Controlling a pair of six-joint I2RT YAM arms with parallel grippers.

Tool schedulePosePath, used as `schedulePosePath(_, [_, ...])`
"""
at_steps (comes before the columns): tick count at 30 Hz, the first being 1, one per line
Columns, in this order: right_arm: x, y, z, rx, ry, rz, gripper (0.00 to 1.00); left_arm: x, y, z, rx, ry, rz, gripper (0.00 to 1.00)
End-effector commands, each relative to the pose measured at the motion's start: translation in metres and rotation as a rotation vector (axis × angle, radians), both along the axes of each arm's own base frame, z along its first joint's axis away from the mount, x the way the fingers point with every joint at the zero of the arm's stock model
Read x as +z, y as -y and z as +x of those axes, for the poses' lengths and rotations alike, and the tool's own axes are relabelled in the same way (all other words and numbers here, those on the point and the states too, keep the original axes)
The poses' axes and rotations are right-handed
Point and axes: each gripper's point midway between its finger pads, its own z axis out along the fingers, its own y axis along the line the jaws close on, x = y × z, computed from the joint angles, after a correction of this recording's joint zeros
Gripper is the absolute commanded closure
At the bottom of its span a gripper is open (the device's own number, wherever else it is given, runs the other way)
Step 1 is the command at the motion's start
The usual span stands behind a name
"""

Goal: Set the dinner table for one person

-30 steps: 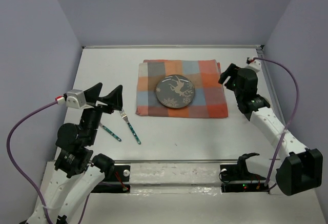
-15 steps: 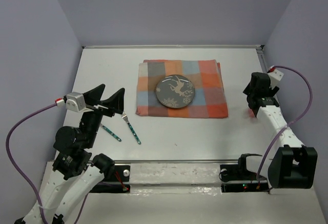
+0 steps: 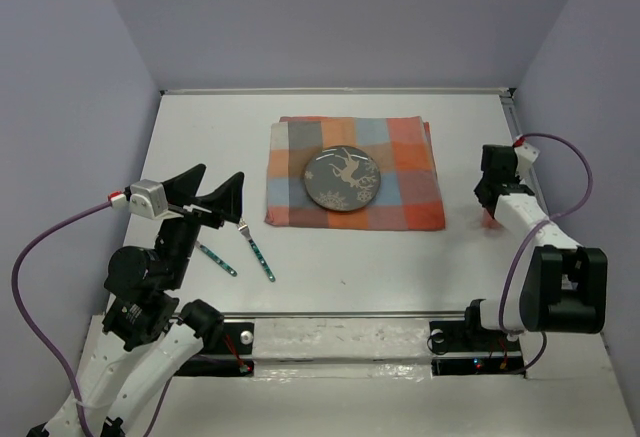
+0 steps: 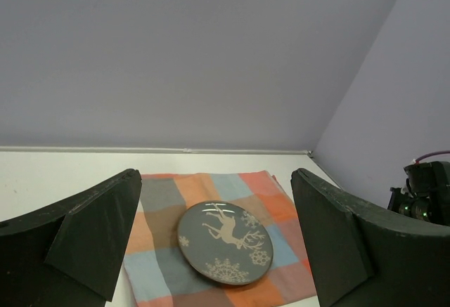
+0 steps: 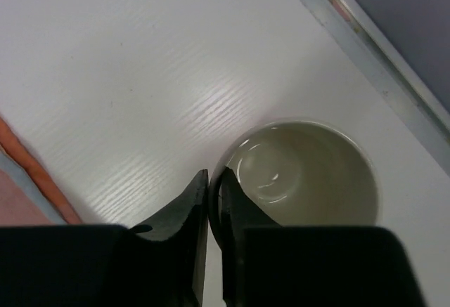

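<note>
Lying unlaid at eight o'clock on the dinner table (image 3: 400, 267), the fork (image 3: 255, 250) and another utensil (image 3: 216, 259) sit under the left gripper (image 3: 207, 189), jaws wide apart. At three, the right gripper (image 5: 214, 173) pinches the cup (image 5: 302, 180) rim. Toward twelve, the plate (image 3: 341, 179) sits on the cloth (image 3: 410, 192).

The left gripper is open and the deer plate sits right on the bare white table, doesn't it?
Not quite. The plate sits on the checkered cloth, not on the bare table; the top view shows it. The left gripper is open, as you said.
</note>
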Motion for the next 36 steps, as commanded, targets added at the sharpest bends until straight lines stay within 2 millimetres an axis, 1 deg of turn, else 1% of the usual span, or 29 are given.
schedulePosePath(1, [0.021,0.009,0.011,-0.021,0.077,-0.04,1.0,0.01,-0.002,-0.003,0.009,0.05,-0.003,0.01])
schedulePosePath(3, [0.03,0.01,0.012,-0.006,0.083,-0.059,1.0,0.011,-0.003,-0.002,0.012,0.052,-0.003,0.01])
schedulePosePath(4, [0.041,0.01,0.014,0.013,0.104,-0.07,1.0,0.01,-0.003,-0.002,0.011,0.05,0.0,0.01])
schedulePosePath(5, [0.049,0.008,0.014,0.028,0.117,-0.071,1.0,0.009,-0.003,-0.001,0.016,0.048,0.001,0.01])
schedulePosePath(7, [0.082,-0.005,0.023,0.08,0.2,-0.081,1.0,0.009,-0.004,-0.001,0.02,0.048,-0.002,0.01])
schedulePosePath(8, [0.095,-0.024,0.031,0.151,0.228,-0.097,1.0,0.009,-0.004,-0.001,0.024,0.047,0.0,0.01])
schedulePosePath(10, [0.118,-0.051,0.046,0.246,0.272,-0.099,1.0,0.009,-0.005,0.0,0.027,0.047,0.001,0.01])
schedulePosePath(11, [0.137,-0.065,0.063,0.307,0.291,-0.116,1.0,0.008,-0.005,0.001,0.029,0.044,0.002,0.01])
schedulePosePath(12, [0.146,-0.087,0.074,0.377,0.306,-0.113,1.0,0.008,-0.004,0.0,0.026,0.045,0.004,0.01])
schedulePosePath(13, [0.17,-0.104,0.09,0.451,0.351,-0.107,1.0,0.007,-0.004,0.001,0.03,0.042,0.007,0.01])
schedulePosePath(14, [0.16,-0.118,0.107,0.507,0.322,-0.091,1.0,0.007,-0.005,0.002,0.032,0.039,0.007,0.01])
schedulePosePath(15, [0.163,-0.127,0.117,0.547,0.327,-0.077,1.0,0.007,-0.005,0.002,0.035,0.039,0.007,0.01])
schedulePosePath(16, [0.164,-0.142,0.128,0.623,0.331,-0.054,1.0,0.007,-0.006,0.002,0.039,0.04,0.007,0.01])
schedulePosePath(17, [0.165,-0.148,0.138,0.652,0.333,-0.047,1.0,0.006,-0.007,0.002,0.04,0.04,0.006,0.01])
schedulePosePath(18, [0.167,-0.155,0.157,0.677,0.333,-0.044,1.0,0.006,-0.008,0.002,0.048,0.037,0.006,0.01])
schedulePosePath(19, [0.165,-0.167,0.165,0.72,0.324,-0.043,1.0,0.007,-0.008,0.001,0.048,0.042,0.003,0.01])
schedulePosePath(20, [0.166,-0.17,0.174,0.748,0.315,-0.058,1.0,0.007,-0.008,0.001,0.048,0.043,0.001,0.01])
schedulePosePath(21, [0.183,-0.175,0.185,0.77,0.335,-0.062,1.0,0.007,-0.007,0.001,0.043,0.042,0.002,0.01])
schedulePosePath(22, [0.164,-0.184,0.197,0.807,0.292,-0.044,1.0,0.007,-0.007,0.002,0.046,0.042,0.006,0.01])
schedulePosePath(23, [0.178,-0.192,0.205,0.836,0.303,-0.052,1.0,0.006,-0.006,0.003,0.043,0.038,0.011,0.01])
schedulePosePath(24, [0.156,-0.195,0.207,0.853,0.252,-0.039,1.0,0.005,-0.005,0.004,0.043,0.033,0.014,0.01])
schedulePosePath(25, [0.155,-0.2,0.22,0.872,0.249,-0.035,1.0,0.003,-0.004,0.006,0.045,0.027,0.02,0.01])
schedulePosePath(26, [0.15,-0.206,0.223,0.888,0.226,-0.039,1.0,0.003,-0.004,0.007,0.044,0.026,0.022,0.01])
schedulePosePath(27, [0.159,-0.207,0.23,0.89,0.243,-0.048,1.0,0.002,-0.004,0.008,0.048,0.022,0.023,0.01])
schedulePosePath(28, [0.141,-0.21,0.238,0.899,0.209,-0.034,1.0,0.002,-0.004,0.007,0.045,0.023,0.024,0.01])
schedulePosePath(31, [0.126,-0.21,0.247,0.917,0.156,-0.058,1.0,0.003,-0.005,0.008,0.054,0.024,0.026,0.01])
schedulePosePath(32, [0.122,-0.215,0.254,0.924,0.146,-0.072,1.0,0.002,-0.005,0.008,0.056,0.023,0.026,0.01])
schedulePosePath(36, [0.107,-0.21,0.264,0.915,0.099,-0.102,1.0,0.001,-0.006,0.01,0.061,0.02,0.03,0.01])
